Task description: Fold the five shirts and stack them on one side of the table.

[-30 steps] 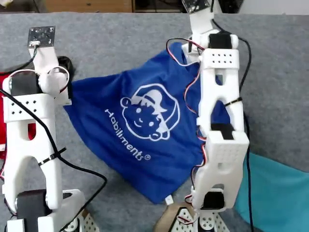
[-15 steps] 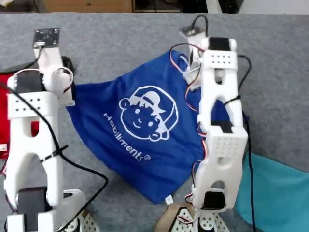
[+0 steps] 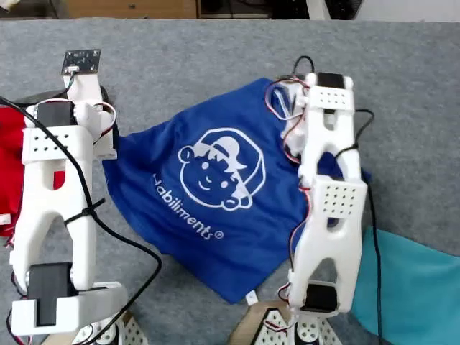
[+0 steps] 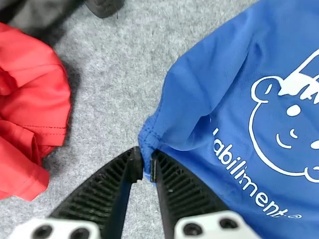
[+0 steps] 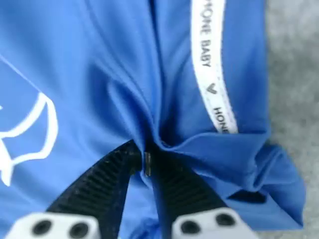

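Two closed grips hold the blue shirt (image 3: 215, 187), spread mid-surface (image 3: 180, 50): the left gripper (image 4: 142, 167) clamps its left hem, the right gripper (image 5: 147, 160) a bunched fold on its right side. The left bite looks thin; uneven pulling could slip it free and crumple the cloth.

blue shirt (image 3: 215, 215): desk centre, spread rumpled, white cartoon-face print up | red shirt (image 3: 8, 154): crumpled, 9 o'clock edge | teal shirt (image 3: 413, 287): 4 o'clock corner

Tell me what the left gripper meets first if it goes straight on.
The blue shirt: the left gripper is shut on its hem, so that fold comes first, with likely the grey table beyond.
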Available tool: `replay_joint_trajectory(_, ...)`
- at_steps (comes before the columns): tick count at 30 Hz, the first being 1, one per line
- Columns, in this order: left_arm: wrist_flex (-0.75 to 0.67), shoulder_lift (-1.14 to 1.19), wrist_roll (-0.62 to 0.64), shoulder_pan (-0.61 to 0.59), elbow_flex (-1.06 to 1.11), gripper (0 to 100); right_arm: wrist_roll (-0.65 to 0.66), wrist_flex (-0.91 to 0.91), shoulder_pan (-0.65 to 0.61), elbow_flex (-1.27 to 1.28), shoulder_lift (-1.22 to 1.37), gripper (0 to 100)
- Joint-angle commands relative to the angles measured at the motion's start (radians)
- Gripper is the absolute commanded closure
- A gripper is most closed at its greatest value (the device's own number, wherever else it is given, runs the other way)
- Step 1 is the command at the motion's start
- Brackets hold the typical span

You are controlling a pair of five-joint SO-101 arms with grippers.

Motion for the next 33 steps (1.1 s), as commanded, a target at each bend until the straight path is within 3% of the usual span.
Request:
replay_joint_trajectory(1,-0.017,0.004,0.008,0.020,-0.012,98,0.041,0.028,0.065,0.094,-0.104,99.4)
replay_joint_trajectory(5,-0.017,0.022,-0.003,0.025,-0.017,98,0.097,0.028,0.117,0.305,-0.251,99.4)
replay_joint_trajectory(8,-0.009,0.022,-0.104,0.026,-0.008,98,0.140,0.026,0.173,0.440,-0.381,99.4)
replay_joint_trajectory(13,0.028,0.024,-0.160,0.029,-0.015,98,0.230,0.026,0.257,0.639,-0.567,99.4)
replay_joint_trajectory(20,0.129,0.024,-0.290,0.071,-0.017,98,0.302,0.026,0.286,0.946,-0.750,99.4)
replay_joint_trajectory(29,0.336,0.024,-0.525,0.071,-0.006,98,0.400,0.028,0.360,1.116,-0.878,99.4)
replay_joint_trajectory(33,0.353,0.021,-0.588,0.074,0.038,98,0.410,0.028,0.378,1.185,-0.897,99.3)
